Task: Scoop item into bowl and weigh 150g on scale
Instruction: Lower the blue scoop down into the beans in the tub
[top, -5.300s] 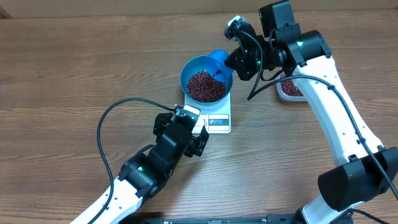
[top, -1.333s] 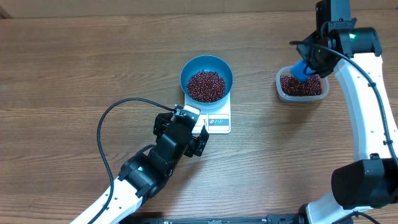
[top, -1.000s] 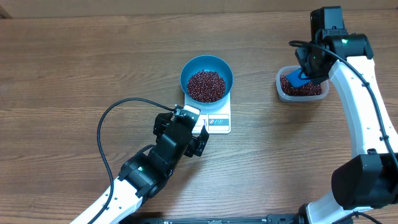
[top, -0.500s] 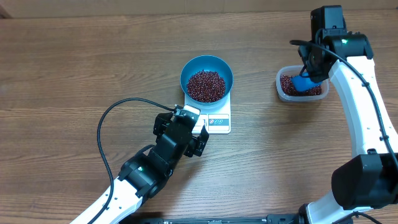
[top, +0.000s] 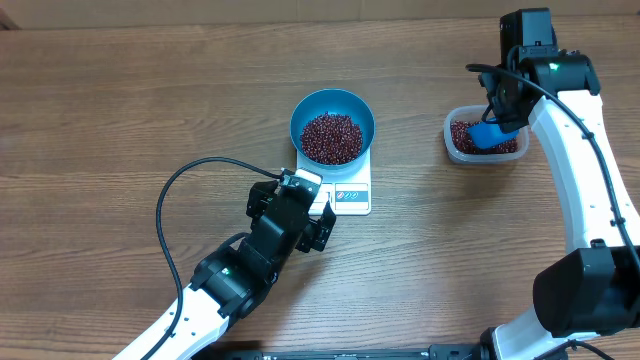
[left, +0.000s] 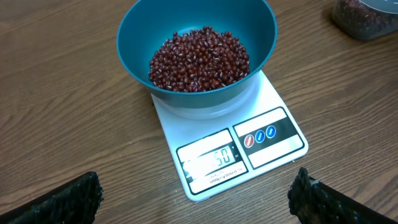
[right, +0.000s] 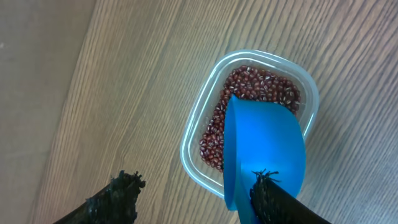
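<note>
The blue bowl (top: 361, 112) stands on the white scale (top: 351, 196), holding a heap of red-brown beans (top: 331, 137). In the left wrist view the bowl (left: 135, 38) and its beans (left: 199, 55) sit above the scale (left: 277, 132), whose display is partly washed out by glare. My left gripper (top: 293, 205) is open just short of the scale's front edge, nothing between its fingers (left: 68, 198). My right gripper (right: 196, 180) hangs open over the clear tub (right: 198, 127). The blue scoop (right: 264, 146) lies in that tub on more beans (right: 261, 87), against one finger but not pinched.
The tub (top: 452, 148) with the scoop (top: 486, 134) sits at the table's right side, under the right arm (top: 570, 150). A black cable (top: 175, 185) loops over the wood left of the left arm. Bare wood separates scale and tub.
My right gripper went from shut on the scoop to open. The scoop settled into the tub. The left arm, bowl and scale have not moved.
</note>
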